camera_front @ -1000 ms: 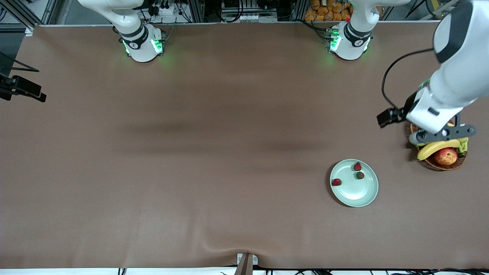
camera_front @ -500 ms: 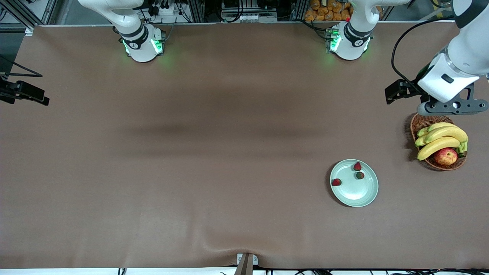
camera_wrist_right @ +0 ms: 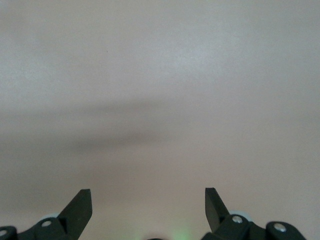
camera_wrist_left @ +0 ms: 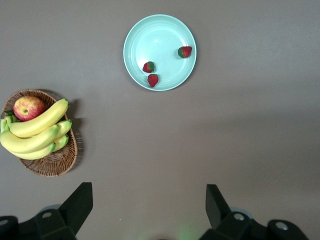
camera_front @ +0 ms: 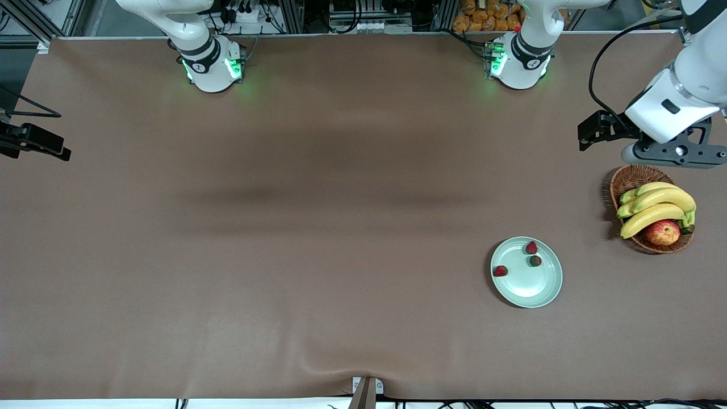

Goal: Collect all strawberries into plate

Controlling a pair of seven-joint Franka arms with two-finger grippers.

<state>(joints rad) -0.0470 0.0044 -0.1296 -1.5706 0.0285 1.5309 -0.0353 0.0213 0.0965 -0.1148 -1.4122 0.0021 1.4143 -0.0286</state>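
The pale mint-green plate point(camera_front: 531, 285) lies on the brown table toward the left arm's end. Three small red strawberries lie in it: one point(camera_front: 531, 247), one point(camera_front: 535, 261) and one point(camera_front: 500, 271) near the rim. The left wrist view shows the plate point(camera_wrist_left: 160, 40) and the berries point(camera_wrist_left: 185, 51), point(camera_wrist_left: 148, 67), point(camera_wrist_left: 153, 80). My left gripper point(camera_front: 673, 153) hangs high over the table beside the basket, open and empty point(camera_wrist_left: 148, 186). My right gripper point(camera_wrist_right: 147, 192) is open and empty over bare table.
A brown wicker basket point(camera_front: 630, 179) holds bananas point(camera_front: 656, 204) and a red-yellow apple point(camera_front: 662, 232), near the table's edge at the left arm's end. It shows in the left wrist view point(camera_wrist_left: 52, 162) too. A black fitting point(camera_front: 34, 142) juts in at the right arm's end.
My left gripper has moved from over the basket toward the robots' bases, uncovering the bananas. The plate and strawberries have not moved.
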